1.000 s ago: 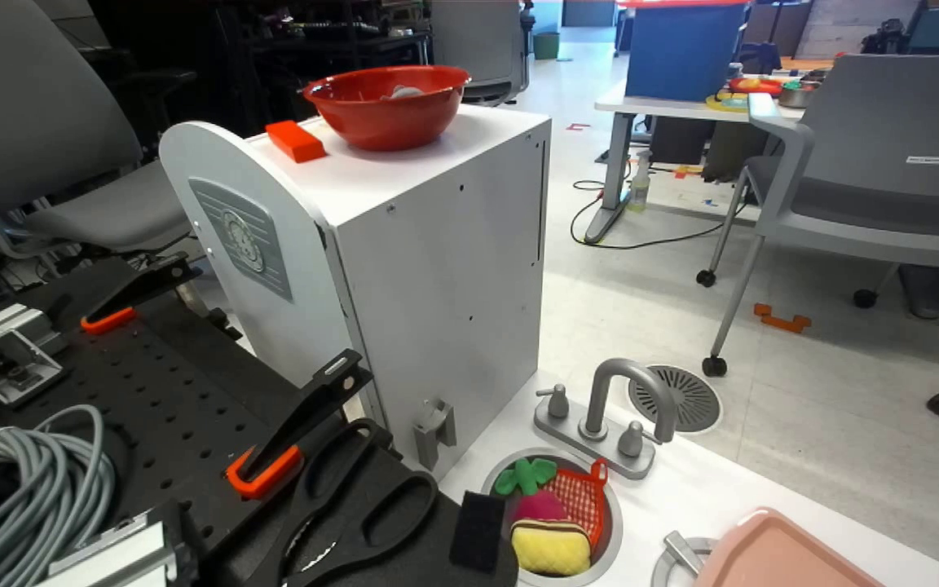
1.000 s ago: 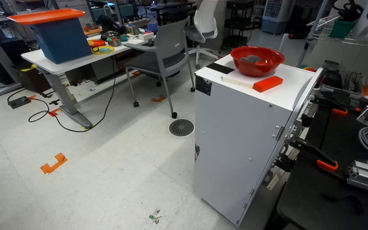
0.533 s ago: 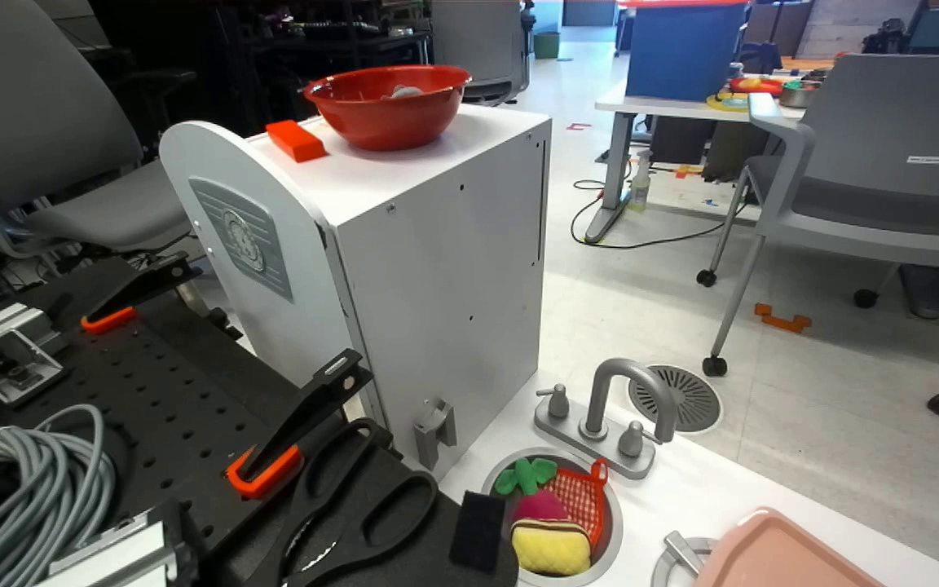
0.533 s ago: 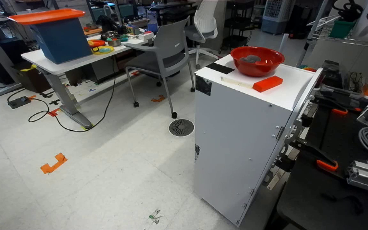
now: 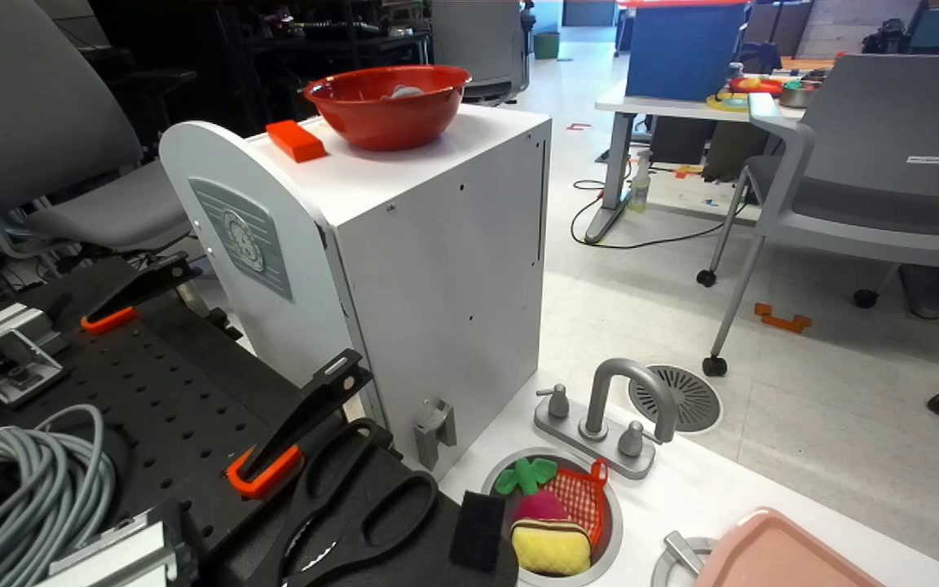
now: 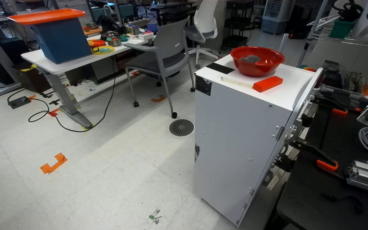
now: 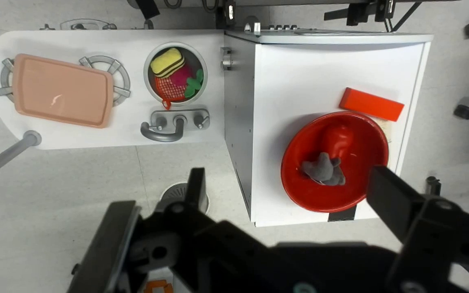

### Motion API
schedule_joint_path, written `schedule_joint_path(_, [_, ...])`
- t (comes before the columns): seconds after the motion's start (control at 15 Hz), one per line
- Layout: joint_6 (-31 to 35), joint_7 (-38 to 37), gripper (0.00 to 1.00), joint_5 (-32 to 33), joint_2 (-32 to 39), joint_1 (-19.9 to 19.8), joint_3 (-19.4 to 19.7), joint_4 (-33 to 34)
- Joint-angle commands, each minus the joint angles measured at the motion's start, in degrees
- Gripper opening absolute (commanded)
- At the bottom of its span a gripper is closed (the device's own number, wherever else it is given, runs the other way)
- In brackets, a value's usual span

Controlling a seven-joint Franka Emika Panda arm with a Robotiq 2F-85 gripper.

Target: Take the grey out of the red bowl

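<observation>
The red bowl (image 7: 360, 171) sits on top of a white cabinet and shows in both exterior views (image 5: 388, 122) (image 6: 258, 69). A small grey plush toy (image 7: 325, 170) lies inside the bowl. It also shows in both exterior views (image 5: 406, 91) (image 6: 251, 58), partly hidden by the rim. My gripper (image 7: 288, 170) is open and empty, its fingers wide apart in the wrist view. It appears well above the bowl, with the toy between the two fingers in the picture and the right finger overlapping the bowl's edge. The gripper is out of view in both exterior views.
An orange-red block (image 7: 371, 104) lies beside the bowl on the white cabinet (image 7: 295, 77). A lower white counter holds a round sink (image 7: 206, 77) with several soft toys, a grey faucet (image 7: 169, 136) and a pink tray (image 7: 63, 91). A black pegboard table (image 5: 168, 383) with clamps adjoins the cabinet.
</observation>
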State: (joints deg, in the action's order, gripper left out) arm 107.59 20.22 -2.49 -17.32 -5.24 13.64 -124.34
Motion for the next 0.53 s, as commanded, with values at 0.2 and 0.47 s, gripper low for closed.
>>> schedule_joint_path(0.2, [1.2,-1.2,1.00,4.4,0.9,-0.2,-2.8,0.2])
schedule_joint_path(0.47, [2.7,-2.6,1.00,9.6,1.8,0.9,-6.3,0.3])
